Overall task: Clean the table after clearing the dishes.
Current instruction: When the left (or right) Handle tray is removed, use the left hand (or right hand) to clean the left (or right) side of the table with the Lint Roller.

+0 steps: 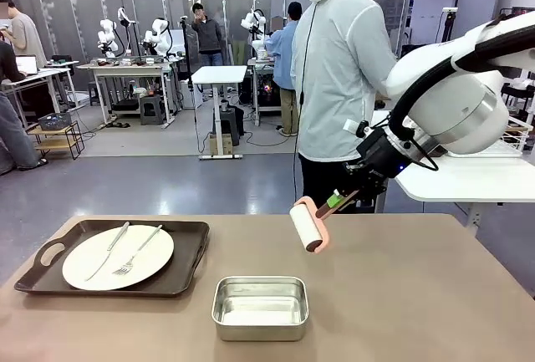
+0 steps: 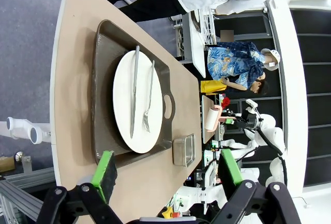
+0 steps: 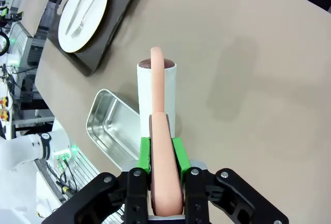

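Brown counter (image 1: 401,295) runs wide across the front view. On its left part sits a dark tray (image 1: 191,249) with a round white plate (image 1: 84,272) in it. A silver knife (image 1: 110,249) and fork (image 1: 138,252) lie side by side on the plate. A shiny steel pan (image 1: 259,328) sits near the front edge, just beside the tray. The right pincer (image 1: 344,197) is clenched on the pink handle of a roller (image 1: 303,226). Its white roll is over the counter, and I cannot tell if it touches. The left pincer (image 2: 168,168) is released, green pads wide apart, off to the side of the tray and plate. A person (image 1: 343,69) in a light jacket stands at the far side.
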Controlling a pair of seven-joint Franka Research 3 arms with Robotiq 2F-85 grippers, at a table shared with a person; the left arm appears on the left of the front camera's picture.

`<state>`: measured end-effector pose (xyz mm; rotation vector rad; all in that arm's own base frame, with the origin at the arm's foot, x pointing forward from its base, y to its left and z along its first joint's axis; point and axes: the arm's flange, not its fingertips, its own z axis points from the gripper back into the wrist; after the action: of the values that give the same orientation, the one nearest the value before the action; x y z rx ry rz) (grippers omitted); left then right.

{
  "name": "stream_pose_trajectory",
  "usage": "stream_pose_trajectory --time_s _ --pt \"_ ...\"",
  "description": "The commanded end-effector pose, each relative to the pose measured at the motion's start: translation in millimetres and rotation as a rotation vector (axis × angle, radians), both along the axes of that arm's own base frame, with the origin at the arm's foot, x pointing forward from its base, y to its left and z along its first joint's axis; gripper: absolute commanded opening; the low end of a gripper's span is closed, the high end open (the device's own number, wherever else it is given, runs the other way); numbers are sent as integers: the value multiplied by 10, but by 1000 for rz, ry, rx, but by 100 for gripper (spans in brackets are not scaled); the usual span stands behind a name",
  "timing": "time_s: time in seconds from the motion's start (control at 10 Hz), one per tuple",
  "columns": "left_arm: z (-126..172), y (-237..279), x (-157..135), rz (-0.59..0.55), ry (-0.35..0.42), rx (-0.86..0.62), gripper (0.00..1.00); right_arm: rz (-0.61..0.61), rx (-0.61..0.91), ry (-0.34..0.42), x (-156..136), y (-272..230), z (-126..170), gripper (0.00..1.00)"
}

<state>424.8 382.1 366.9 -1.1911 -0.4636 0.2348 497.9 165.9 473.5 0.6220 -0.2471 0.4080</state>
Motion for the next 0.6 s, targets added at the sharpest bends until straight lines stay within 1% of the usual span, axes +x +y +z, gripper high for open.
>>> stream_pose_trajectory --time_s 0.0,0.1,0.2,0.3,0.4,0.5 --pt "24 7 -30 -1 -4 7 100 10 -9 4 29 24 54 2" --pt "24 7 -30 -1 -4 7 100 10 -9 4 29 24 54 2" --pt "24 7 -30 -1 -4 7 100 6 -4 -2 -1 9 9 22" --pt "24 7 -30 -1 -4 7 100 -44 27 39 106 -122 -133 22" --pt "24 7 -30 -1 -4 7 100 -86 70 97 191 -214 -310 22" --pt "24 7 -30 -1 -4 7 100 -119 85 128 221 -260 -446 22"
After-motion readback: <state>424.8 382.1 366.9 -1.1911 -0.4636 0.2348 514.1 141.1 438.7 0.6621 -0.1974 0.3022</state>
